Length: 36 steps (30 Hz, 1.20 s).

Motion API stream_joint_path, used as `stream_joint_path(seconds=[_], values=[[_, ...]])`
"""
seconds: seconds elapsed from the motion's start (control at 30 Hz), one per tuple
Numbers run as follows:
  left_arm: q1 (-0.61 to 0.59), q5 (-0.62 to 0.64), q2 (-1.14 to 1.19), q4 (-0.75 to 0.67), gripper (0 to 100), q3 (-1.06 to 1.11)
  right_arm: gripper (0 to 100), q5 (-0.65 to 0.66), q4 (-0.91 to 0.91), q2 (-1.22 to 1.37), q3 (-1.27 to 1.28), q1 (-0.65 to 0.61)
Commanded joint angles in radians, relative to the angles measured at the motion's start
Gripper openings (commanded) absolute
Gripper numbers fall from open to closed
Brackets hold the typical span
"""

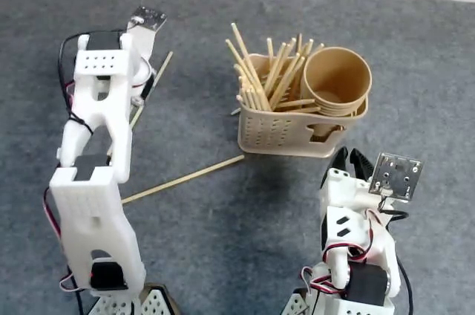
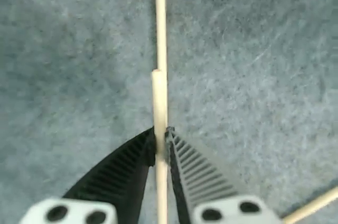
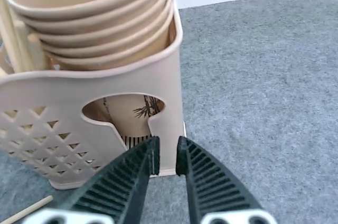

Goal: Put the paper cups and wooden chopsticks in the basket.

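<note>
My left gripper (image 2: 161, 133) pinches a chopstick (image 2: 158, 92), well left of the basket (image 1: 282, 137). The stick is thin, so it could slip or swing and miss the full basket. I can't tell if it is one stick or two. My right gripper (image 3: 167, 152), just near the basket, is a little open and holds nothing.

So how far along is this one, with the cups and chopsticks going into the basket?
Mostly done. The stacked cups and a bundle of chopsticks already stand in the basket. In hand: the left gripper is shut on one chopstick, low at the table. Left: that one, another overlapping it, and a third loose chopstick lying between the left arm and the basket. The right gripper is nearly shut beside the basket, holding nothing.
</note>
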Motion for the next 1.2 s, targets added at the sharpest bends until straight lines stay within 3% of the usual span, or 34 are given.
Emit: stream_joint_path(seconds=[0.0, 0.43, 0.63, 0.73, 1.17], values=[[-0.005, -0.009, 0.044, -0.009, 1, -0.111, 7.0, 0.014, -0.025, -0.004, -0.007, -0.002], [-0.004, -0.008, 0.348, -0.009, 1, -0.492, 7.0, 0.014, -0.028, -0.004, -0.007, -0.002], [-0.01, -0.005, 0.364, 0.126, 14, -0.605, 7.0, 0.014, -0.028, -0.004, -0.007, -0.002], [-0.01, -0.005, 0.369, 0.19, 15, -0.676, 7.0, 0.014, -0.028, -0.004, -0.007, -0.002], [-0.028, -0.009, 0.483, 0.235, 15, -0.694, 7.0, 0.014, -0.028, -0.004, -0.007, -0.002]])
